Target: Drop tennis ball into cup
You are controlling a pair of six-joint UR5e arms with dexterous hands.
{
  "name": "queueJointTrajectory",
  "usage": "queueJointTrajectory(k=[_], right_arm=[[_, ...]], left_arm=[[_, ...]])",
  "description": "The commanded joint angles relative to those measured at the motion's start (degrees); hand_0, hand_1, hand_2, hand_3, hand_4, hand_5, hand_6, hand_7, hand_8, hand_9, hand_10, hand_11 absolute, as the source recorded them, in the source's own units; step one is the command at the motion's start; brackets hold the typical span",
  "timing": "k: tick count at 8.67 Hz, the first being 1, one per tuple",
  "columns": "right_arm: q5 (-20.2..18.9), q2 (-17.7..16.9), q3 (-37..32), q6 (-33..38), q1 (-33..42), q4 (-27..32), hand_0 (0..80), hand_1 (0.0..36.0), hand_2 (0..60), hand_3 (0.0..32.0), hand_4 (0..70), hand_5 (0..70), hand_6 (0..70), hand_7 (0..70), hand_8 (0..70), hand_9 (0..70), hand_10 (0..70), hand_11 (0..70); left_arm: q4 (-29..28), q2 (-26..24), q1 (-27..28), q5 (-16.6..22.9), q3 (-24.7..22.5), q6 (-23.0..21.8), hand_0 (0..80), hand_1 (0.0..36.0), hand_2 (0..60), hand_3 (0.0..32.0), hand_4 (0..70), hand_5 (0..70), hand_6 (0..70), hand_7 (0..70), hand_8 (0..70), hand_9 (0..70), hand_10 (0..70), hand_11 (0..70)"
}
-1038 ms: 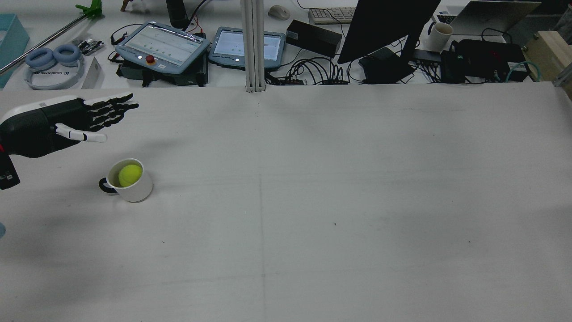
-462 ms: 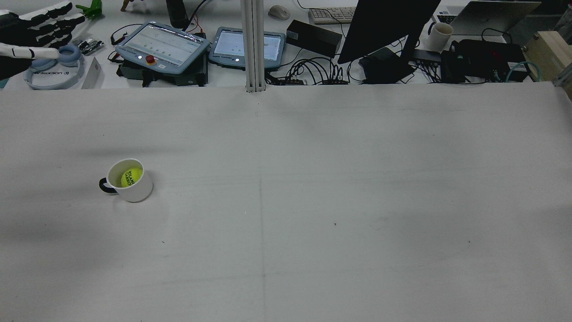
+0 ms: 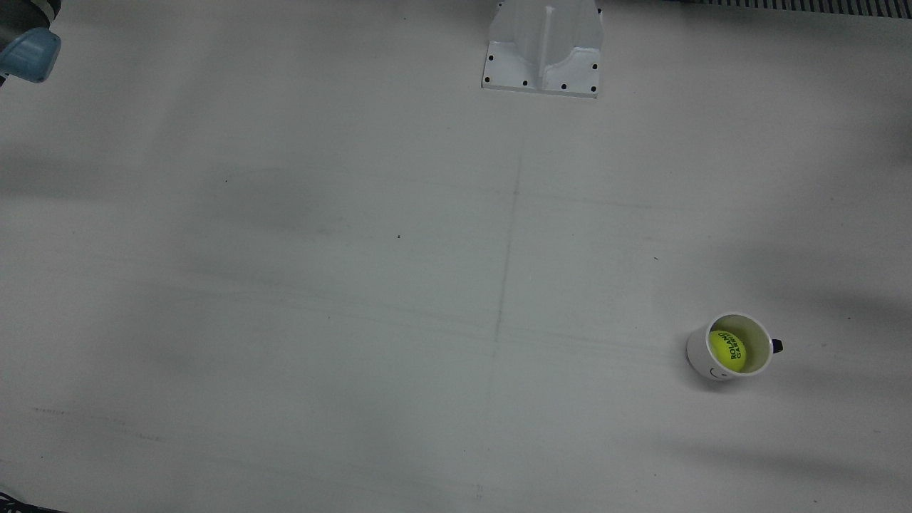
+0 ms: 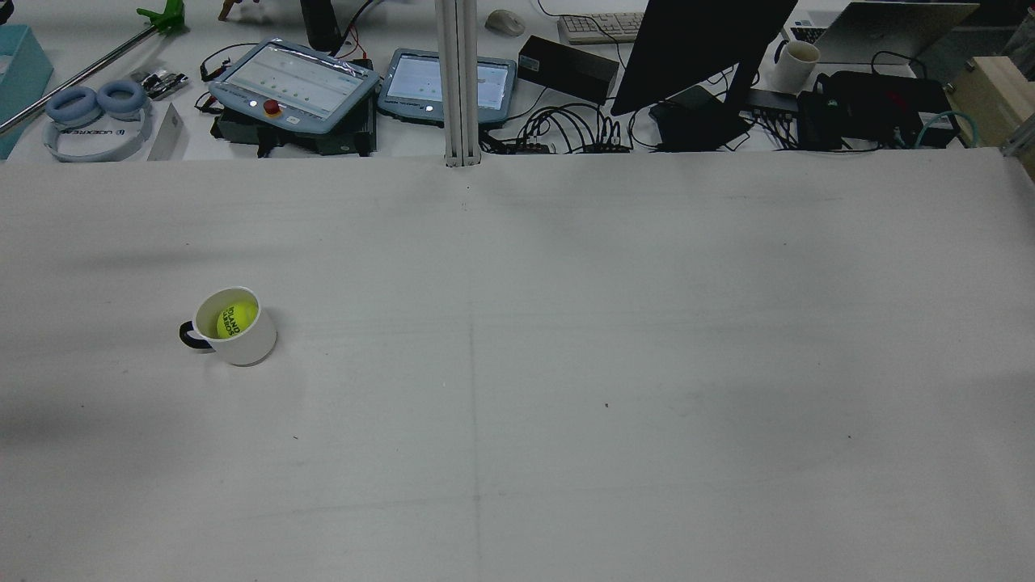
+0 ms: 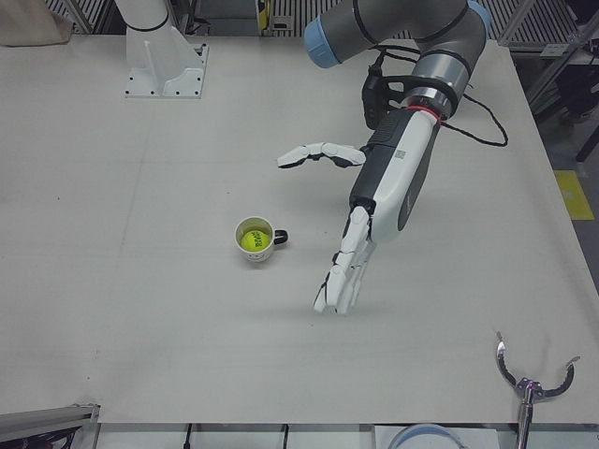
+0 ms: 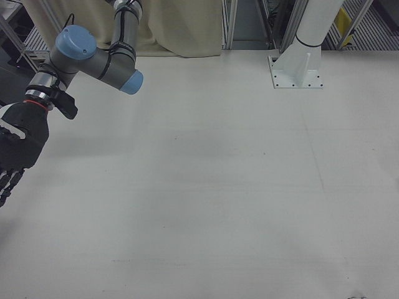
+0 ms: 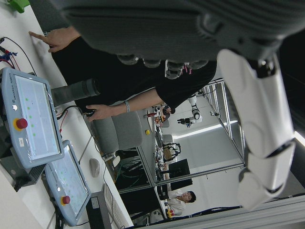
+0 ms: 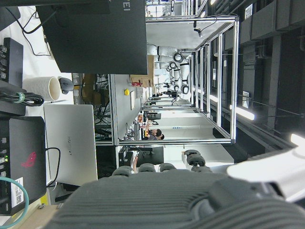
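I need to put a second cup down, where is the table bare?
Nearly everywhere: the table is bare from the centre seam to its far right edge. The one occupied spot is the cup holding the tennis ball. In the left-front view the left robot hand hangs beside it.

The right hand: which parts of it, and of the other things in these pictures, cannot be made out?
- Right hand: right-front view's left edge cuts off most of its fingers; it is open.
- Left hand: outside the rear and front views; shown only in the left-front view, open.
- Tennis ball: lower part hidden by the cup wall.
- Cup handle: mostly hidden behind the cup in the front view.
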Motion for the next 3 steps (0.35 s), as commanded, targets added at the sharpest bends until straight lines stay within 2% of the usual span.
queueJointTrajectory(k=[1, 3], right_arm=[[0.0, 0.0, -0.2, 0.1, -0.1, 0.0, 0.0, 0.0, 0.0, 0.0, 0.0, 0.0, 0.0, 0.0, 0.0, 0.0, 0.0, 0.0], [0.0, 0.0, -0.2, 0.1, -0.1, 0.1, 0.0, 0.0, 0.0, 0.0, 0.0, 0.0, 0.0, 0.0, 0.0, 0.0, 0.0, 0.0]], left_arm=[[-0.5, 0.9, -1.3, 0.2, -0.3, 0.0, 43.2, 18.4, 24.5, 0.0, 0.0, 0.3, 0.2, 10.0, 0.0, 0.6, 0.0, 0.0], [-0.2, 1.2, -1.5, 0.2, -0.2, 0.0, 45.6, 19.8, 22.9, 0.0, 0.0, 0.2, 0.1, 9.7, 0.0, 0.5, 0.0, 0.0]])
